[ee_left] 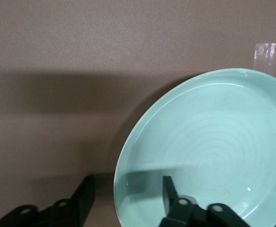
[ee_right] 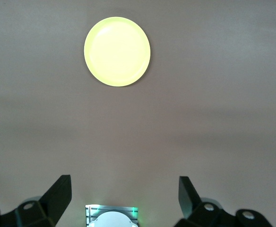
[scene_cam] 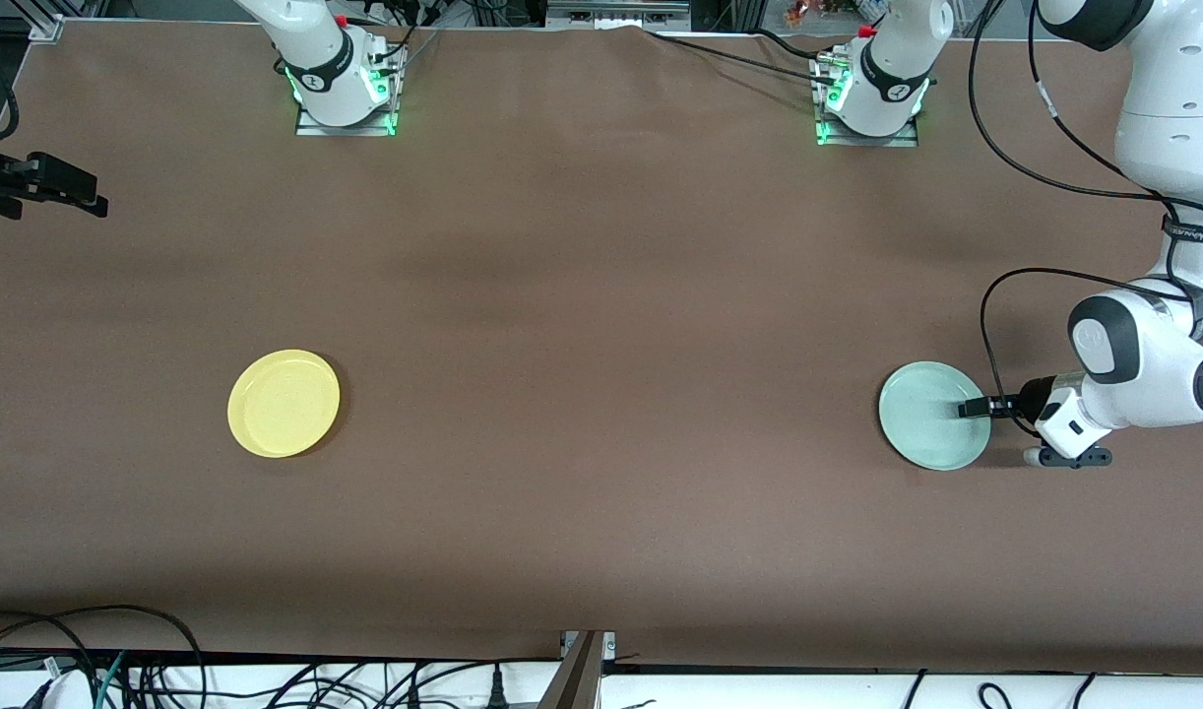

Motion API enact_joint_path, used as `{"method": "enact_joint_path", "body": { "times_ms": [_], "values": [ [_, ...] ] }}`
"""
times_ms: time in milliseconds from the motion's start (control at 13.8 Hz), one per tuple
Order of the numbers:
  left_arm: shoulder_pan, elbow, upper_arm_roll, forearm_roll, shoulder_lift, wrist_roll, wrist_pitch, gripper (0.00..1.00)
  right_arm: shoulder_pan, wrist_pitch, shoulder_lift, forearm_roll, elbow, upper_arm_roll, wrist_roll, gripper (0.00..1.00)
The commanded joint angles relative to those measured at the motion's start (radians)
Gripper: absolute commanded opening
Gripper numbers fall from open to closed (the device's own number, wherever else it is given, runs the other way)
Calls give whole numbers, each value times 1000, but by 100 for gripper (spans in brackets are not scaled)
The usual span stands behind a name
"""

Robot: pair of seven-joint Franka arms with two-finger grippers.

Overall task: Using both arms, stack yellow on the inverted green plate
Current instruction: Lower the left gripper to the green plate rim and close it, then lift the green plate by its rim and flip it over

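Note:
The pale green plate (scene_cam: 931,416) (ee_left: 213,142) lies on the brown table at the left arm's end, faint concentric rings on its upturned face. My left gripper (scene_cam: 968,408) (ee_left: 127,182) reaches in low from the table's end and straddles the plate's rim. One finger (ee_left: 168,194) is over the plate and the other is outside the rim, with a gap still between them. The yellow plate (scene_cam: 284,403) (ee_right: 117,51) lies flat toward the right arm's end, untouched. My right gripper (ee_right: 126,182) waits high over the table near its own base, open and holding nothing.
Both arm bases with green lights (scene_cam: 346,94) (scene_cam: 867,103) stand along the table's edge farthest from the front camera. A black cable (scene_cam: 990,325) loops beside the left wrist. More cables (scene_cam: 168,670) lie past the table's near edge.

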Motion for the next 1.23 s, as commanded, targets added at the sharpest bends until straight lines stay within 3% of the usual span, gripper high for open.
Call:
{"method": "enact_joint_path", "body": {
  "times_ms": [0,218,290,1161],
  "values": [
    [3,-16,-2,-41,-2,39,12,35,-6,-18,-5,0,12,2,11,100],
    [0,-17,-2,-35,3,39,26,5,-9,-18,-2,1,10,-3,11,100],
    [-3,-17,-2,-30,1,39,28,0,-7,-18,-2,1,10,-6,11,100],
    [-35,3,-3,-22,-40,45,9,0,-9,-20,1,6,10,-17,13,100]
  ]
}}
